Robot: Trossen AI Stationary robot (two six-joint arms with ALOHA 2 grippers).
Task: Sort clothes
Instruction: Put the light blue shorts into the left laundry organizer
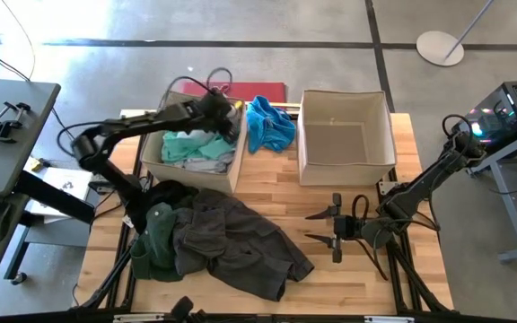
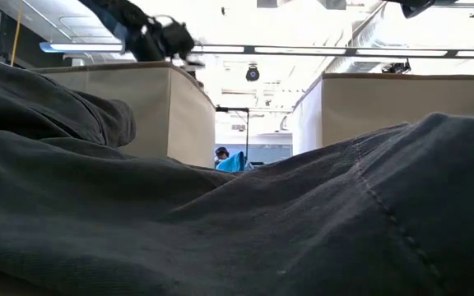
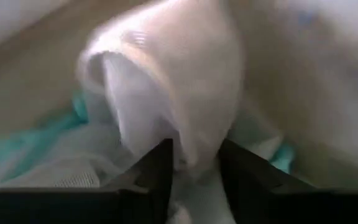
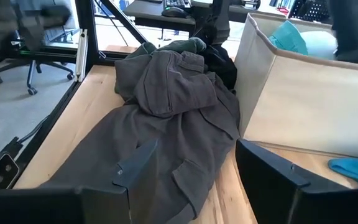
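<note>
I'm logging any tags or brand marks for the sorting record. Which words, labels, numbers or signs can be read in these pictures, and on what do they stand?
None can be read.
Charcoal garment: no visible tag or print.
Bright blue garment: no print shows.
Two beige bins: plain walls, no label.
White cloth between the left gripper's fingers: blurred, no lettering visible.

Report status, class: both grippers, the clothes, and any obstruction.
Left gripper over left bin, white garment between its fingers. Right gripper open, idle beside charcoal garment. Blue garment between the bins. Nothing blocking.
</note>
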